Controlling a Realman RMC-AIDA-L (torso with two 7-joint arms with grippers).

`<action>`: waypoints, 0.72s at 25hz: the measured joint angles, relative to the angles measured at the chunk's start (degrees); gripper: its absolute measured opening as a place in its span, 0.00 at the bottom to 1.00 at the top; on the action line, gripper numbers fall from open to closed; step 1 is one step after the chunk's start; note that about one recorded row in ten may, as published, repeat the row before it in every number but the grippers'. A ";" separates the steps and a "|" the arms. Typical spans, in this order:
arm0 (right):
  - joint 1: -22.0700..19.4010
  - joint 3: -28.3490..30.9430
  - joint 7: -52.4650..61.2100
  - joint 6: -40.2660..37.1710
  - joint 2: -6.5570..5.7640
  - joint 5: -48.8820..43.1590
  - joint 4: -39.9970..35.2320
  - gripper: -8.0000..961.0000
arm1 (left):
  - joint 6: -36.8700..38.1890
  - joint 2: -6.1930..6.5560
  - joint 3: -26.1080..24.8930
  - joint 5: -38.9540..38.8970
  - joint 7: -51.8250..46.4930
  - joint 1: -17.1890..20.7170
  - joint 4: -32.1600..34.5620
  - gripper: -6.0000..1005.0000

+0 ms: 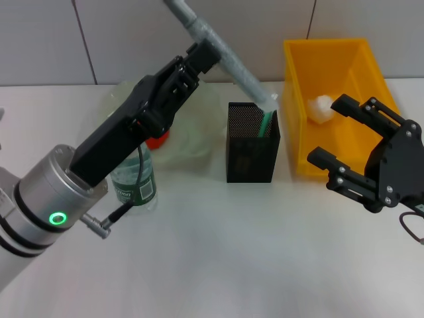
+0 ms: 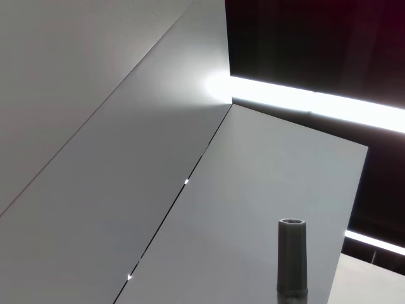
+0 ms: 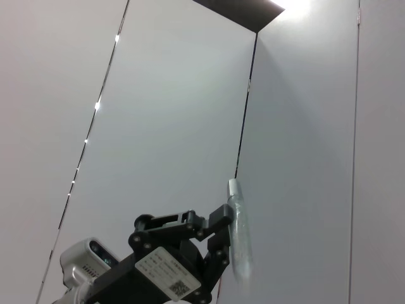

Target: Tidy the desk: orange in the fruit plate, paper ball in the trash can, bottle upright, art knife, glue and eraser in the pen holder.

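Note:
My left gripper (image 1: 207,54) is shut on a long grey stick-shaped tool (image 1: 242,69), held slanted with its lower end in the air, higher than the black mesh pen holder (image 1: 250,156). A green item (image 1: 265,122) stands in the holder. The tool's other end shows in the left wrist view (image 2: 292,253). The right wrist view shows the left gripper (image 3: 218,235) holding the tool (image 3: 239,237). The bottle (image 1: 136,180) stands upright behind my left arm. The orange (image 1: 158,140) lies in the clear fruit plate (image 1: 199,126), mostly hidden. The paper ball (image 1: 321,109) lies in the yellow bin (image 1: 331,66). My right gripper (image 1: 326,129) is open and empty beside the bin.
The white desk (image 1: 232,252) stretches toward the front. A grey panelled wall (image 1: 40,40) stands behind the desk. My left arm (image 1: 59,192) crosses the left half of the desk, over the bottle and plate.

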 joint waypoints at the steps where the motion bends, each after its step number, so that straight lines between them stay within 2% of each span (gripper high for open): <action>1: -0.13 -0.09 -0.03 -0.11 0.02 0.02 0.06 0.78 | 0.00 0.00 0.00 0.00 0.00 0.00 0.00 0.12; 3: -0.72 -0.23 -0.06 -0.33 0.03 0.01 0.24 0.78 | -0.38 0.00 1.36 -1.19 0.00 0.60 0.31 0.12; 6: -1.91 -0.29 -0.32 -0.39 0.04 -0.11 0.66 0.78 | -2.49 0.00 7.52 -6.07 0.99 3.00 1.75 0.12; 10: -3.53 -0.31 -2.73 -0.42 0.08 -0.36 2.99 0.78 | -2.93 0.01 8.87 -7.19 1.37 3.47 1.99 0.12; 11: -3.92 -0.37 -3.51 -0.34 0.12 -0.44 3.66 0.78 | -4.28 0.00 12.64 -10.32 2.70 5.01 2.83 0.12; 18: -5.32 -0.37 -5.99 1.07 0.27 -0.60 8.37 0.78 | -6.11 0.00 16.92 -13.99 3.08 7.87 4.21 0.12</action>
